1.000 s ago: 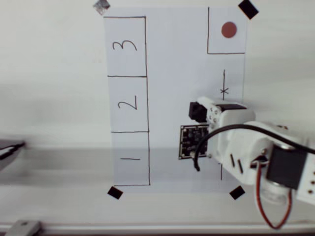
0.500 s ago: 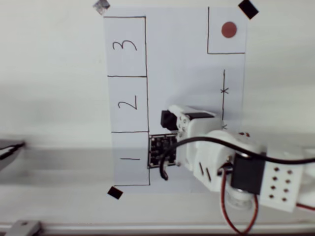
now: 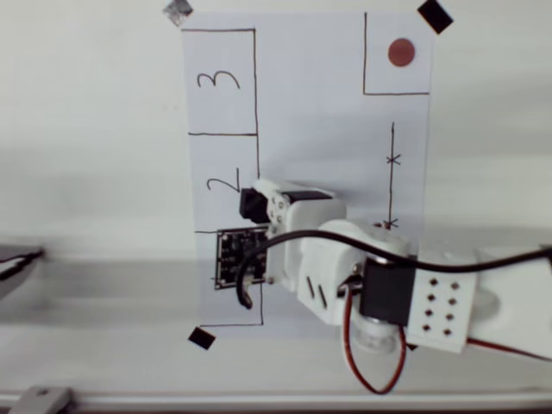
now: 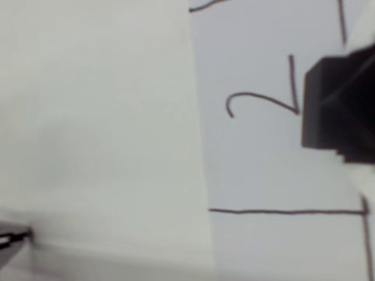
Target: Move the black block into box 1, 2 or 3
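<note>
In the wrist view the black block (image 4: 328, 105) sits closest to the lens, at the right edge, a dark cube with one lit side face showing. The gripper's own parts merge with it there in shadow, so the pads cannot be made out. Behind it lies the white paper (image 4: 258, 175) with the handwritten numeral 2 and the drawn line that closes the box (image 4: 275, 211) on that side; the block hangs over the right part of this outline, next to the numeral.

From overhead, the white arm (image 3: 362, 267) reaches in from the lower right. The gripper (image 3: 259, 205) carries the block (image 3: 251, 203) at its tip, right at the right-hand line of box 2 (image 3: 222, 183), partly over it. Whether the block touches the paper cannot be told. The jaws appear clamped on the block, since it stays at the tip with white parts pressed against it. A black dotted circuit board (image 3: 233, 257) on the wrist covers the line between box 2 and box 1 (image 3: 226, 297).

Box 1, box 2 and box 3 (image 3: 220, 82) hold nothing but their numerals. Farther off, at the paper's top right, an outline (image 3: 397, 56) holds a red dot (image 3: 401, 53). Black tape squares (image 3: 435, 15) pin the corners.

The overhead view alone gives the whole row of boxes and the arm; the wrist view alone gives the block's side face close up.
</note>
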Controlling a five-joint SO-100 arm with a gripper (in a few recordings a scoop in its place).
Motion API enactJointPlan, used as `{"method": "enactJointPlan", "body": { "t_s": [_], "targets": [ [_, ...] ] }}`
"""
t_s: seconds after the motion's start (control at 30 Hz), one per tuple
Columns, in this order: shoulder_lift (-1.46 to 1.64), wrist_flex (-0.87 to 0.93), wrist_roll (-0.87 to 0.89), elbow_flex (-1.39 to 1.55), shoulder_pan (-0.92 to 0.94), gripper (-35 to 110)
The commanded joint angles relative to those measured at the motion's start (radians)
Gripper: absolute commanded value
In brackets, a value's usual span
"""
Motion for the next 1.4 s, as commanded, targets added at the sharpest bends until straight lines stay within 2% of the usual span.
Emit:
{"method": "enactJointPlan", "body": {
  "t_s": [0.0, 0.73, 1.03, 1.37],
  "targets": [
    [0.0, 0.002, 0.003, -0.132, 0.015, 0],
    [-0.146, -0.002, -0.038, -0.278, 0.04, 1],
    [-0.146, 0.0, -0.037, -0.278, 0.041, 26],
    [-0.046, 0.0, -0.04, -0.153, 0.031, 26]
  ]
}}
